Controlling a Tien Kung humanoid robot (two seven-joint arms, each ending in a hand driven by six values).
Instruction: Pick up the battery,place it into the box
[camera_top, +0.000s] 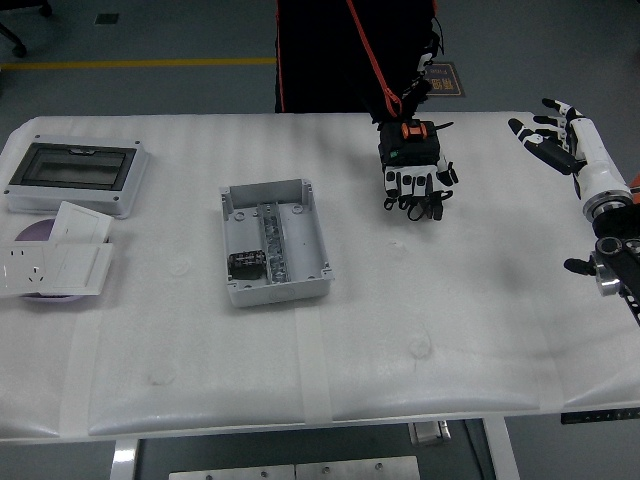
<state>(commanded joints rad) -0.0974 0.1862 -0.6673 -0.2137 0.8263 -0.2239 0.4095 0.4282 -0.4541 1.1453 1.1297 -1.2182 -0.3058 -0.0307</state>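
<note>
Nearest, at about 9 o'clock on the white table (420, 340), white socket plates (55, 262) lie stacked on a purple disc.

The grey box (300, 215) sits open just left of the table's middle. A dark, stubby cylinder that I take to be the battery (245, 265) lies inside it, in the near-left corner at about 7 o'clock, beside the metal rail. Its long axis seems to run from 9 to 3 o'clock, across the box's length. I cannot tell which end is which.

By this alone I cannot tell whether the placing is done. No hand holds the battery, and no hand is over the box.

The right hand (560, 140) hangs at the table's 2 o'clock edge, well apart from the box. Its fingers are spread wide and point toward 10 o'clock, holding nothing. Any next move for it is small: it should keep clear and not sweep across the box's rim.

Farther back, at 1 o'clock, another black-and-white hand (412, 180) reaches down from the far side. It hangs below a dark figure (340, 50) with an orange strap. Its fingers are curled toward the table, and I cannot tell whether they hold anything or whose hand it is.

At 10 o'clock stands a case with a dark window (75, 172). The left arm does not show.
</note>
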